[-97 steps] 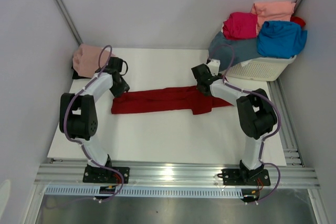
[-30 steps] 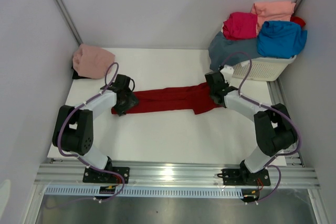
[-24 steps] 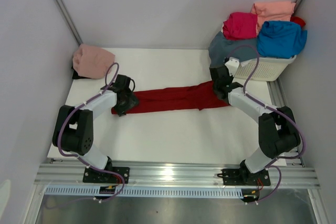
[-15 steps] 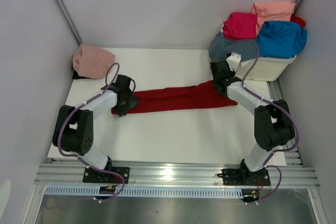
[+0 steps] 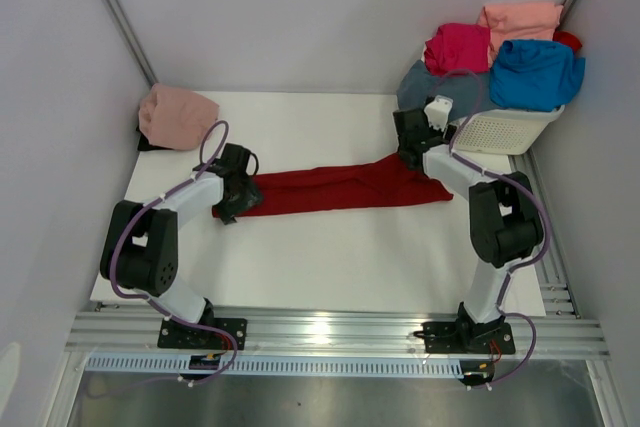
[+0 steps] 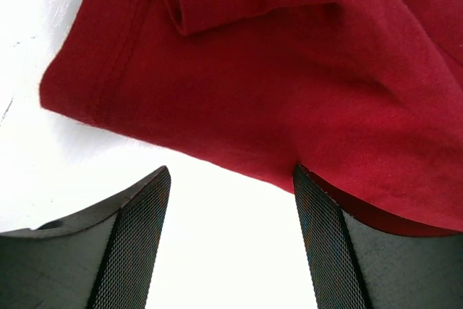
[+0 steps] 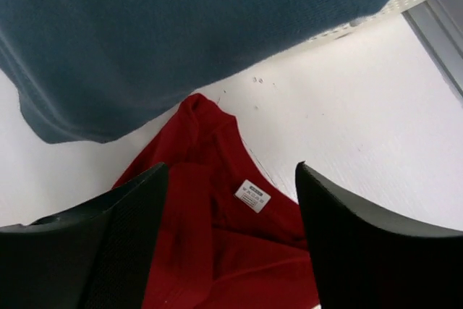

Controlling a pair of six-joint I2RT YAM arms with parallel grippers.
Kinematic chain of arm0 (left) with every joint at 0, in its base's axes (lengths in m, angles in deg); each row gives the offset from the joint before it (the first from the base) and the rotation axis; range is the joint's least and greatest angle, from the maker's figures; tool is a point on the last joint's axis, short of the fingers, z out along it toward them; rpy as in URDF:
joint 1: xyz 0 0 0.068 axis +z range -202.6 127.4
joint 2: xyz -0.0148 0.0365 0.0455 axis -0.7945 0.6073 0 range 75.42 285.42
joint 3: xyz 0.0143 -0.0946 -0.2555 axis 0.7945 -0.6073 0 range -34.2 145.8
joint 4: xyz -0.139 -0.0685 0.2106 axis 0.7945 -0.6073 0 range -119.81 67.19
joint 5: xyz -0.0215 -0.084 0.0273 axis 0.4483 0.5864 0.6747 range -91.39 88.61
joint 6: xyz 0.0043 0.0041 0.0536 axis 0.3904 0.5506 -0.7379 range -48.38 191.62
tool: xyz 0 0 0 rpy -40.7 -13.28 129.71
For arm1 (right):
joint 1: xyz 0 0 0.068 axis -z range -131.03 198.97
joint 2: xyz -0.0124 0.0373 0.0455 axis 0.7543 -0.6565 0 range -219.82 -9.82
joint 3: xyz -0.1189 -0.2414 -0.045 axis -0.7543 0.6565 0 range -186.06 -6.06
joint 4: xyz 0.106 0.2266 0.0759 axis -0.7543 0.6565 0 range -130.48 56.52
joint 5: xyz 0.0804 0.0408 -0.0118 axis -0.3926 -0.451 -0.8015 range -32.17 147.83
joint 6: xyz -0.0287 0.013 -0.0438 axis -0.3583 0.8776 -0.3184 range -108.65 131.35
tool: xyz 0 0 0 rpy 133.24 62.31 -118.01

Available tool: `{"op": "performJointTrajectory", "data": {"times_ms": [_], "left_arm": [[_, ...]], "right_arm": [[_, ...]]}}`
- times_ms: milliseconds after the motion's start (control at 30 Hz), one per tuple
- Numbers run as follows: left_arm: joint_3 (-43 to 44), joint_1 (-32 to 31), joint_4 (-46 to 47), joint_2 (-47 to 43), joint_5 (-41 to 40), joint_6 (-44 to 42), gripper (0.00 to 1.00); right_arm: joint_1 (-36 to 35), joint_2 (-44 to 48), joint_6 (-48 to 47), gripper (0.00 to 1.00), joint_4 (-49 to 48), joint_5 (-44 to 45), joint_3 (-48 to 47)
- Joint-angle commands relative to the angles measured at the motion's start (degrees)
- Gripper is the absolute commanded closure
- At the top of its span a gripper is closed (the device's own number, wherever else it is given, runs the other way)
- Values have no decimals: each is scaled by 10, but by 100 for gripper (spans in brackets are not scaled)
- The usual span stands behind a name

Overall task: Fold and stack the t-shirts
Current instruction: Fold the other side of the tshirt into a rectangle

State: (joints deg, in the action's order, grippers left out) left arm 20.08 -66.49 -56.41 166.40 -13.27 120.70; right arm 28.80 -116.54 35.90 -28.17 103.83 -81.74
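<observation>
The dark red t-shirt [image 5: 330, 187] lies on the white counter [image 5: 300, 257] as a long narrow band, about midway between the near edge and the far wall. Its long axis runs left to right, with the right end a little farther from me than the left. The neck end points right. My right wrist view shows the collar with a small white label [image 7: 253, 195], but its print is too small for me to read. The hem end points left.

The left pincer [image 5: 240, 195] sits over the hem end and hides that corner of the shirt in the top view. In its own camera the fingers [image 6: 130, 251] stand spread, with the hem edge and bare counter between them, pinching nothing. The right pincer [image 5: 408, 147] is at the collar end, spread wide above the collar and holding nothing.

Farther back on the right, a slate grey-blue t-shirt [image 5: 430, 87] hangs over the rim of a white lattice basket [image 5: 505, 132]. The right wrist view cuts it off at the top. A magenta t-shirt [image 5: 458, 47], a bright blue t-shirt [image 5: 537, 72] and a salmon t-shirt [image 5: 520, 17] are piled above it. In the far left corner a dusty pink t-shirt [image 5: 175, 115] rests on something dark that I cannot make out.
</observation>
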Motion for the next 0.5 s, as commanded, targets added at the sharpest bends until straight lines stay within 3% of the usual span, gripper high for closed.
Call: {"op": "performJointTrajectory", "data": {"times_ms": [0,233,367,467], "left_arm": [[4,-4,9,-9,-14,7,27],[19,-4,7,9,-14,15,28],[30,-4,-11,9,-15,22,28],[16,-9,0,-19,-22,22,29]], "right_arm": [[-1,39,18,24,-35,2,28],[-42,141,-8,26,-99,-112,107],[-71,150,-5,46,-110,-182,122],[-104,133,-27,48,-135,-239,120]]}}
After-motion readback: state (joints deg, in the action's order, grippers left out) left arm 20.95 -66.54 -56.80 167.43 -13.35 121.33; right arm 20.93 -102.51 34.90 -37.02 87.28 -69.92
